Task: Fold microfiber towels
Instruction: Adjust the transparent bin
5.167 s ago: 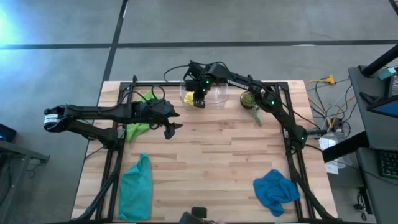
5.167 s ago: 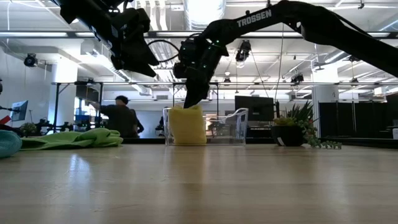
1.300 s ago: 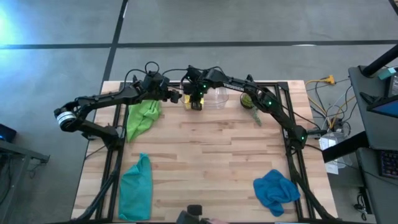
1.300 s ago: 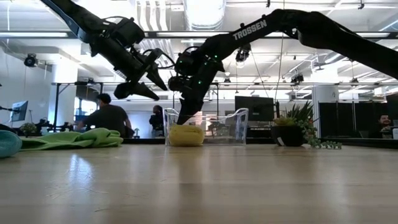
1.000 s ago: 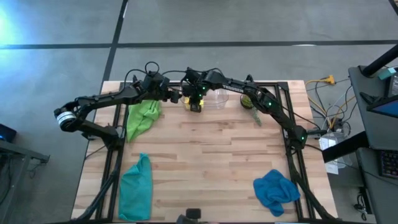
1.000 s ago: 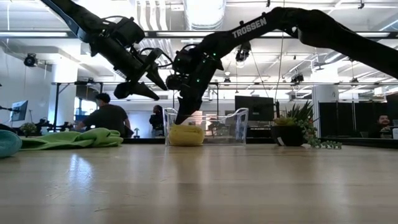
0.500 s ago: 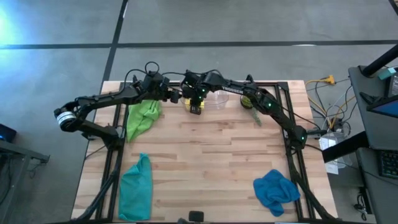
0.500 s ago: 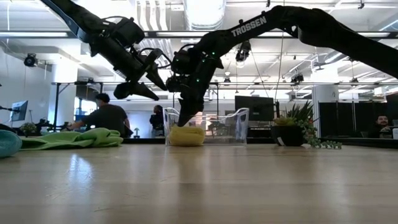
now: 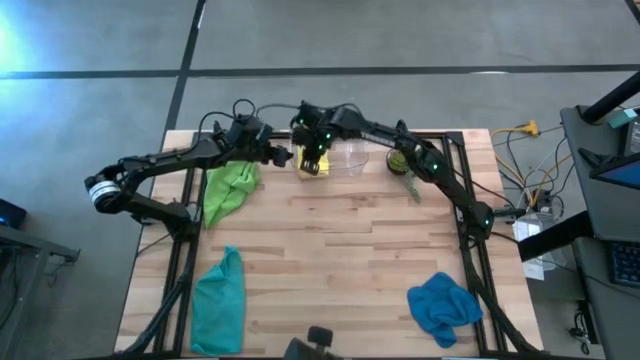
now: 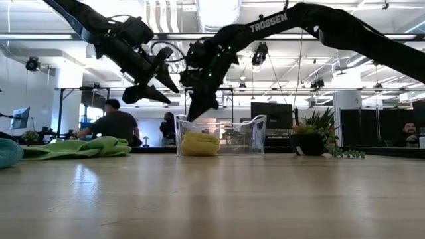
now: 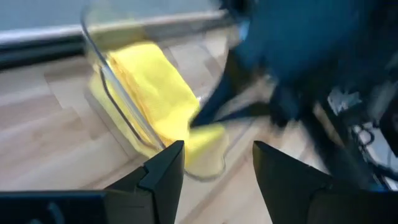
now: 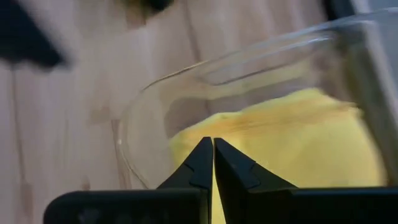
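Observation:
The yellow towel [image 10: 199, 143] lies folded in the left end of a clear container [image 10: 242, 136] at the table's far edge; it also shows in the right wrist view [image 12: 286, 137] and the left wrist view [image 11: 155, 87]. My right gripper [image 10: 194, 117] [image 12: 213, 155] is shut and empty just above the container's rim, over the towel. My left gripper [image 9: 284, 154] [image 11: 217, 158] is open and empty in the air, just left of the container. The lime green towel [image 9: 228, 186] lies crumpled at the far left, the teal towel [image 9: 220, 298] at the near left, the blue towel [image 9: 443, 305] at the near right.
A small potted plant [image 9: 400, 160] stands right of the container at the far edge. The bare wooden tabletop [image 9: 340, 250] lies between the towels. People sit in the room behind the table [image 10: 114, 126].
My right gripper has gone up out of the container, away from the yellow towel, with its fingers shut. The towel stays folded in the container.

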Controlling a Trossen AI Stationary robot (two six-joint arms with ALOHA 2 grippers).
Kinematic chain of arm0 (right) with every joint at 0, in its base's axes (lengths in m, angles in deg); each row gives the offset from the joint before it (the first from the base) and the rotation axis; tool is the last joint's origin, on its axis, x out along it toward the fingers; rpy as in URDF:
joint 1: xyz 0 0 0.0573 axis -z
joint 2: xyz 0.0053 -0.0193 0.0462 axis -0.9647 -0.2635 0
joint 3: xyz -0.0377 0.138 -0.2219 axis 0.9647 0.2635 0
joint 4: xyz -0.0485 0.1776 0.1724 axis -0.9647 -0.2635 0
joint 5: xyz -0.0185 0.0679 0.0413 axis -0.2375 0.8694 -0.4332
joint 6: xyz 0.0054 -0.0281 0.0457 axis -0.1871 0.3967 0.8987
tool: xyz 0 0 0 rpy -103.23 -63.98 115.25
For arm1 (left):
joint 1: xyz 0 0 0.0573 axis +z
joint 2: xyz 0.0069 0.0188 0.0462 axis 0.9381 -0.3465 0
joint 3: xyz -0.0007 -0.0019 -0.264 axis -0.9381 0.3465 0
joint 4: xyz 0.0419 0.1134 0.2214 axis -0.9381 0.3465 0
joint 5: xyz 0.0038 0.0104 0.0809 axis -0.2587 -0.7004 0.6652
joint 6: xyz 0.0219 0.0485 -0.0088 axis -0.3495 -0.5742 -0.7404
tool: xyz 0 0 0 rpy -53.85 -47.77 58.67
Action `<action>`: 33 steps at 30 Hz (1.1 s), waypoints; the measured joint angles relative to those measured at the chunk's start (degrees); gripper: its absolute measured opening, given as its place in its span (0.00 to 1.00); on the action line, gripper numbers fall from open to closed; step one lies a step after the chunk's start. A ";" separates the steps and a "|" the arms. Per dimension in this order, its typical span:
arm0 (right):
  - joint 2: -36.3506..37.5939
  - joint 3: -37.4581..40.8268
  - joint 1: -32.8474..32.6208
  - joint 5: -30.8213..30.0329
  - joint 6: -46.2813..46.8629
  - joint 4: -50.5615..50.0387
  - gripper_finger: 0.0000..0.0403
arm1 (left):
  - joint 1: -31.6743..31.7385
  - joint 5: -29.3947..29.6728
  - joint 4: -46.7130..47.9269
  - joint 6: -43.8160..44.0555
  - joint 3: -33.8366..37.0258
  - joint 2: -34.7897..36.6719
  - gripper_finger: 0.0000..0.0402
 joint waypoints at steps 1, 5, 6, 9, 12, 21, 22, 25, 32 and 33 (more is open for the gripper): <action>0.18 -0.39 0.82 0.02 0.79 -0.19 0.02 | 0.12 -0.03 0.13 0.00 0.00 -0.17 0.44; 0.24 -0.27 4.79 -1.56 5.37 -2.15 0.02 | 1.03 0.52 1.07 2.00 0.06 -2.38 0.44; 0.20 -0.14 5.66 -2.21 6.15 -2.62 0.02 | 1.07 0.43 0.92 2.70 0.07 -3.36 0.44; 0.20 0.12 7.13 -6.76 6.47 -2.81 0.02 | 1.32 -0.72 1.05 2.91 0.00 -6.39 0.44; 0.20 0.26 7.32 -8.83 5.35 -3.00 0.02 | 1.31 -1.99 0.65 2.96 -1.14 -9.77 0.44; 1.25 0.43 8.40 -8.89 6.24 -3.16 0.02 | 1.55 -1.91 -0.85 2.90 -5.12 -15.05 0.44; 1.91 0.43 8.55 -8.64 6.46 -3.24 0.02 | 1.59 -1.54 -1.18 2.87 -5.52 -15.48 0.44; 4.77 0.31 8.90 -8.51 6.51 -4.37 0.02 | 2.01 -0.69 -0.81 2.84 -6.08 -16.37 0.44; 12.57 0.32 8.76 -7.99 6.09 -5.92 0.02 | 3.02 2.72 -1.19 1.07 -7.10 -16.97 0.44; 13.95 0.32 8.76 -7.99 6.09 -5.94 0.02 | 3.14 3.23 -1.82 0.93 -7.13 -16.89 0.44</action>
